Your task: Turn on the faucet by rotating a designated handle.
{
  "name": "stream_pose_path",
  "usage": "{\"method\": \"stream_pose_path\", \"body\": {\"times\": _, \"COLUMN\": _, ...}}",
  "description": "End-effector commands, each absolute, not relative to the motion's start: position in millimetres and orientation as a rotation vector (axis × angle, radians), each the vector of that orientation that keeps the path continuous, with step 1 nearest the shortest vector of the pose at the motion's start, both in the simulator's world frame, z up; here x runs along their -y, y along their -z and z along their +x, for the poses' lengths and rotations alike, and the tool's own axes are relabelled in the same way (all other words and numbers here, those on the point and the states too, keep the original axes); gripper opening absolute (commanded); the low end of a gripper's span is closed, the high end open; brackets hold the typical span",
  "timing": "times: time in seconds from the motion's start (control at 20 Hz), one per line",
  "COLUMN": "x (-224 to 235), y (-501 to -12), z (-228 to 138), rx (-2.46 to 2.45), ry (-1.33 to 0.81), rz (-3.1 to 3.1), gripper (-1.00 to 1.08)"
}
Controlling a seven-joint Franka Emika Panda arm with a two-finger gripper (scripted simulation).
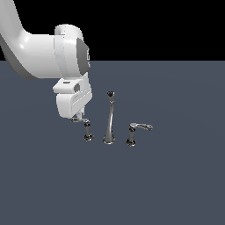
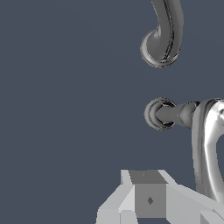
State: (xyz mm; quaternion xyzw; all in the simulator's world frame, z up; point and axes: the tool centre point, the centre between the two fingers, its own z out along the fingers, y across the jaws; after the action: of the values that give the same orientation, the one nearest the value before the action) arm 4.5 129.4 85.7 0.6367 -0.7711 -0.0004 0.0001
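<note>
The chrome faucet has a tall slender spout (image 1: 109, 119) in the middle, with a short handle on each side. The designated handle (image 1: 88, 131) stands on the exterior view's left, its thin lever (image 1: 79, 120) pointing leftward. My gripper (image 1: 78, 117) hangs right at that lever, fingers together with nothing between them. In the wrist view the designated handle's round base (image 2: 157, 113) and shiny lever (image 2: 209, 144) lie close beside my gripper (image 2: 150, 199). Whether they touch, I cannot tell. The spout (image 2: 162, 39) shows beyond it.
The twin handle (image 1: 133, 133), its lever pointing to the exterior view's right, stands on the far side of the spout. All three pieces rest on a flat dark blue-grey surface (image 1: 176, 184). The white arm (image 1: 44, 52) comes in from the upper left.
</note>
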Motion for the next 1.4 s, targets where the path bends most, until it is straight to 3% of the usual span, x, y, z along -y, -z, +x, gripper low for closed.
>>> {"method": "stream_pose_path", "body": {"times": 0.0, "x": -134, "y": -86, "z": -2, "rx": 2.421, "ry": 0.002, "rz": 2.002, "gripper": -1.0}}
{"method": "stream_pose_path", "body": {"times": 0.45, "x": -154, "y": -86, "z": -29, "rx": 2.422, "ry": 0.0, "rz": 2.0, "gripper": -1.0}}
{"method": "stream_pose_path", "body": {"times": 0.55, "x": -154, "y": -86, "z": -23, "rx": 2.421, "ry": -0.012, "rz": 2.009, "gripper": -1.0}}
{"method": "stream_pose_path", "body": {"times": 1.35, "x": -148, "y": -86, "z": -72, "rx": 2.422, "ry": -0.001, "rz": 2.001, "gripper": -1.0}}
